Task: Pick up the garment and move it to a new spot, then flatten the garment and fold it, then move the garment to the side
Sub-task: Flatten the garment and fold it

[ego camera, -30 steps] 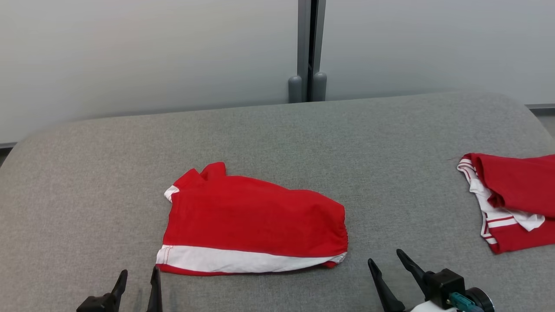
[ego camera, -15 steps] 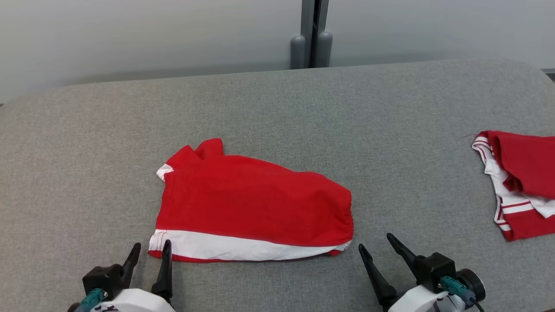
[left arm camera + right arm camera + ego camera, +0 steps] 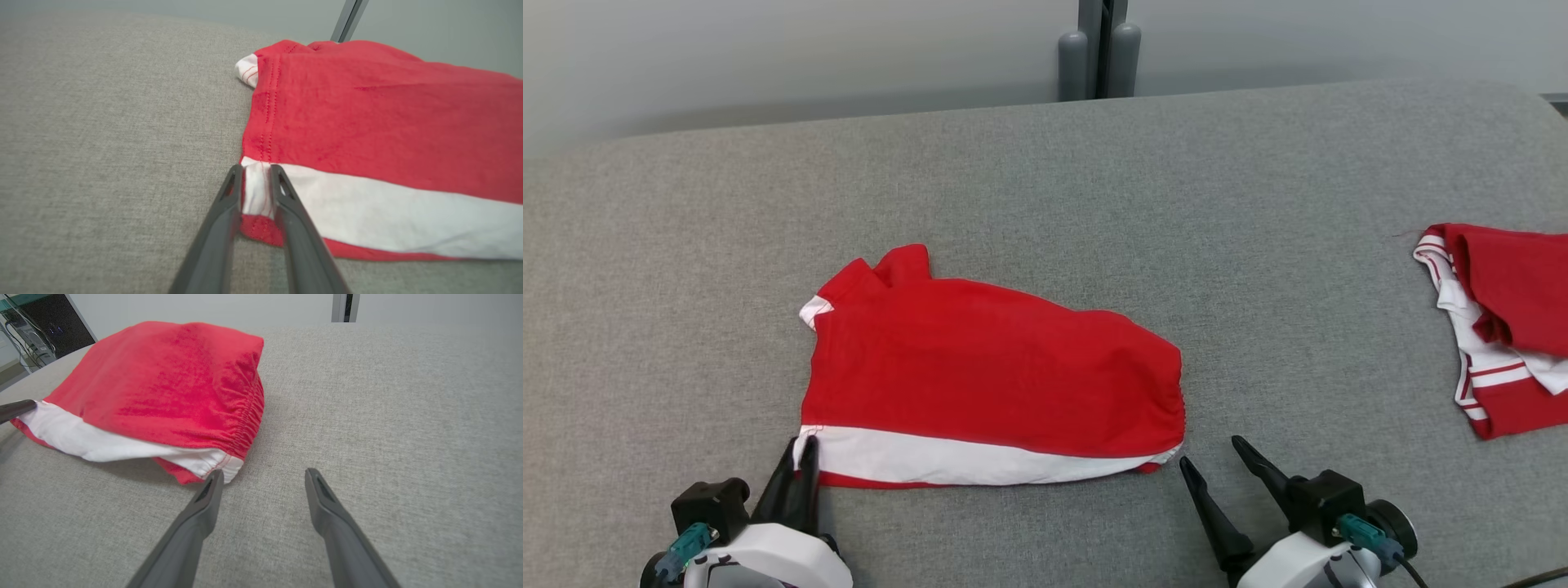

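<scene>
A folded red garment (image 3: pixel 988 371) with a white band along its near edge lies in the middle of the grey padded table (image 3: pixel 1045 180). My left gripper (image 3: pixel 802 445) is shut on the garment's near left corner; the left wrist view shows the white band (image 3: pixel 255 192) pinched between the two fingers of the left gripper (image 3: pixel 255 168). My right gripper (image 3: pixel 1213 453) stands open just off the garment's near right corner. In the right wrist view the right gripper (image 3: pixel 263 473) has bare table between its fingers, and its left fingertip (image 3: pixel 214 477) sits right at the gathered corner of the garment (image 3: pixel 163 388).
A second red and white garment (image 3: pixel 1503 318) lies bunched at the table's right edge. A grey post (image 3: pixel 1098 49) stands behind the table against a pale wall. The table's rounded far edge runs across the back.
My left gripper has moved up to the garment's near left corner and closed on it. The right gripper has edged towards the near right corner. The camera has tilted down.
</scene>
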Available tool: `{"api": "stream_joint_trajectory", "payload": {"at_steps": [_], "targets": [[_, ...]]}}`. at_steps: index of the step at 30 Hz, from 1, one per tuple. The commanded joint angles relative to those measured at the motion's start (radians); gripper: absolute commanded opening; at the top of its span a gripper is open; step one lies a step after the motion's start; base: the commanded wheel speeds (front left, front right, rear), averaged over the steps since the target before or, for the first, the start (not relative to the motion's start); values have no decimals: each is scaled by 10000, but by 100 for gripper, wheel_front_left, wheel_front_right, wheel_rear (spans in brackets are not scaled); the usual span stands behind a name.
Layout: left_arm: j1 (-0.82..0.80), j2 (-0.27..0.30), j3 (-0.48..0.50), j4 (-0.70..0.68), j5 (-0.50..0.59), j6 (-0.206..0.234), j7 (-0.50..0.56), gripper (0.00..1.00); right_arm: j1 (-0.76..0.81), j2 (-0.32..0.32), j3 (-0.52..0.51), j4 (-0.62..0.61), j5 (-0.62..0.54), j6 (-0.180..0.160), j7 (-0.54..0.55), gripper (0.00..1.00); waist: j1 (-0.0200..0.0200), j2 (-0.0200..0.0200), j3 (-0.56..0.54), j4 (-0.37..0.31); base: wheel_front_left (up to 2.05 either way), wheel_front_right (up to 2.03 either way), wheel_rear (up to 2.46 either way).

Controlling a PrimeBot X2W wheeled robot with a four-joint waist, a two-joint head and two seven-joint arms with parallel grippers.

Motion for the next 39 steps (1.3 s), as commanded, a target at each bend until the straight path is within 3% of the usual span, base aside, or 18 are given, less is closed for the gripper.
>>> {"api": "stream_joint_trajectory", "payload": {"at_steps": [1,16,19,20,21,22,28,39], "targets": [[-181,41,62,27,-48,-46,5,0,-166,-67,149,25,124,-3,4,100,0,0,109,19,0,0,0],[-460,41,115,96,222,-67,6,0,-795,-305,1365,154,1245,-3,4,100,0,0,599,232,0,0,0],[-499,43,105,85,226,-73,6,0,-935,-371,1537,141,1348,-3,4,80,0,0,663,264,0,0,0],[-513,43,107,82,225,-74,6,0,-970,-381,1593,107,1372,-3,4,56,0,0,687,273,0,0,0],[-525,43,111,78,228,-75,6,0,-999,-402,1625,77,1392,-3,4,39,0,0,710,280,0,0,0],[-543,43,112,72,241,-77,8,0,-1024,-430,1641,62,1403,-3,4,29,0,0,736,287,0,0,0],[-529,44,173,80,295,-76,8,0,-943,-572,1630,-173,1494,-3,4,0,0,0,686,284,0,0,0],[-315,46,469,-779,479,-79,5,0,-852,-703,789,-1339,1770,-3,4,0,0,0,-570,139,0,0,0]]}}
